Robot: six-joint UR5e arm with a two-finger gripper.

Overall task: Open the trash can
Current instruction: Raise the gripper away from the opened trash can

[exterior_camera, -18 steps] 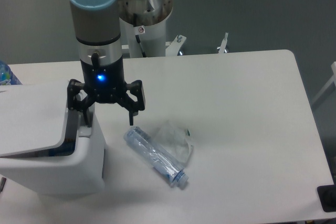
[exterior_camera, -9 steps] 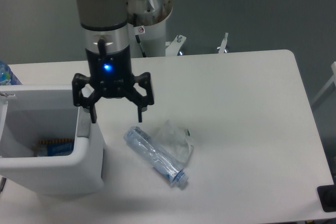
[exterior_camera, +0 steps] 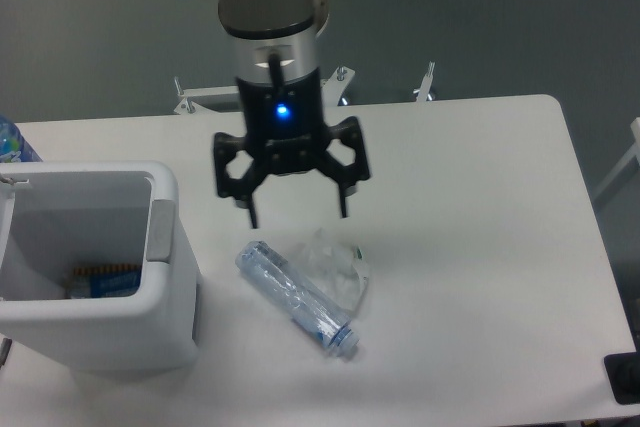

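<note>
No readable writing anywhere; packaging inside the bin is too small to make out. Trash can (exterior_camera: pixel 95 277) sits at the surface's (exterior_camera: pixel 480 247) left edge, lid now swung fully open vs half-raised a sec ago, grey push tab (exterior_camera: pixel 160 231) on its right rim. Gripper (exterior_camera: pixel 295 210) has moved right, off the bin, hovering above the crushed clear plastic bottle (exterior_camera: pixel 300 292), fingers spread wide, holding nothing. Bin is smooth white plastic w/ rounded corners; blue LED glows on the gripper body.
</note>
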